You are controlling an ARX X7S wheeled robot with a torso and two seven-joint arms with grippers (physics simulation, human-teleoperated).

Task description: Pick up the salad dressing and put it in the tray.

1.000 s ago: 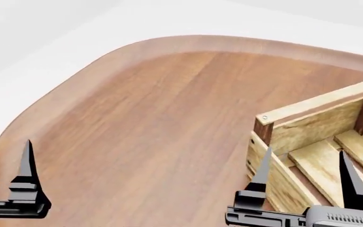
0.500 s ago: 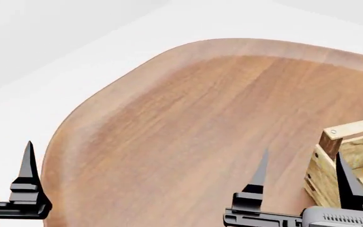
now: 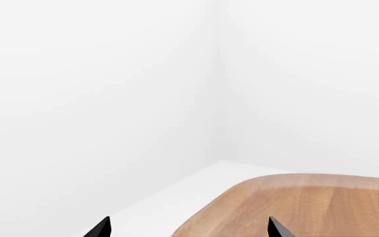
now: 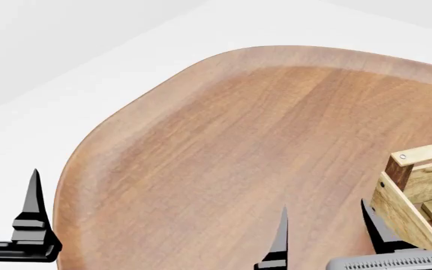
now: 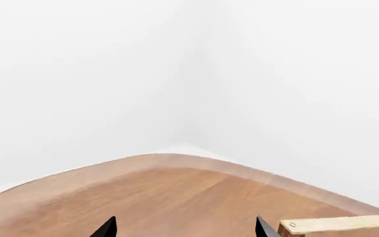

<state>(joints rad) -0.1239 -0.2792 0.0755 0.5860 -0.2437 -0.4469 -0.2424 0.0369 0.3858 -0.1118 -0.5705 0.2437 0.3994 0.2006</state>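
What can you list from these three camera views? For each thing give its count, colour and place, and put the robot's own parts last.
Table: one, reddish-brown wood with a rounded rim, filling most of the head view.
Tray: one, light-wood slats with a dark brown corner post, on the table at the head view's right edge; only a corner shows.
Floor and walls: white, around and behind the table.
Salad dressing: none visible in any view.
Left gripper: one, black, open, empty, near the table's edge.
Right gripper: one, black, open, empty, over the table beside the tray.
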